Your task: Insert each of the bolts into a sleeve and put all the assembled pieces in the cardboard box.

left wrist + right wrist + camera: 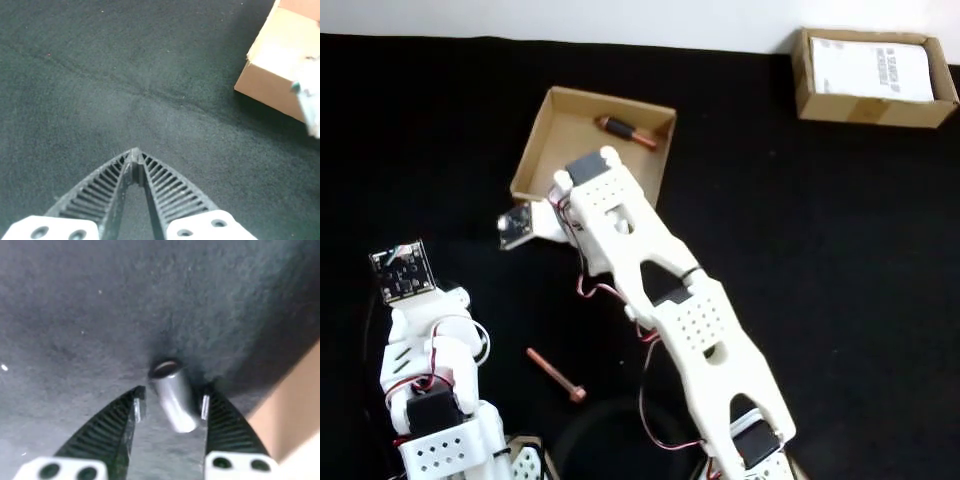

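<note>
Sleeve (175,405), a short metal tube, lay on the black cloth (75,315) with its open end facing the right wrist camera, just beside the wall of the cardboard box (295,410). The right gripper (173,390) stood over it with its fingers apart, one on each side of the tube. One finger was close against the tube and a narrow gap showed at the other.

In the high view the right arm (650,270) stretched to the near corner of the cardboard box (545,140), where one assembled piece (626,131) lay by the far wall. A loose bolt (555,374) lay on the cloth between the two arms, well apart from the box.

The left gripper (135,156) hung above bare cloth with its fingertips pressed together and nothing between them. A second box (820,100) holding a white sheet (872,68) sat at the far corner.
</note>
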